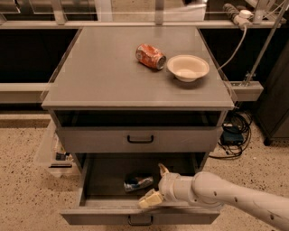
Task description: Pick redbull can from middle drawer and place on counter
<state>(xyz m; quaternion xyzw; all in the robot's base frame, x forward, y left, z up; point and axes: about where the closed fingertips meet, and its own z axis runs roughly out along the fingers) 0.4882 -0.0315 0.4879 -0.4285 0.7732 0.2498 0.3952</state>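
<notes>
Hovering low in the open middle drawer with gripper spread wide, just right of the redbull can lying sideways.

I am working in what is looking like a lab or workshop bay rather than a home. A plain grey metal drawer cabinet is standing on a speckled stone-chip floor, with bare metal rails running behind it and dark open space beneath them. A power strip is sitting on the rail at the far right with its pale cable hanging down. Black cables are lying tangled on the floor beside the cabinet, and a clear plastic bin is resting on the floor at the left. My gripper is reaching into the open middle drawer, fingers spread apart.
</notes>
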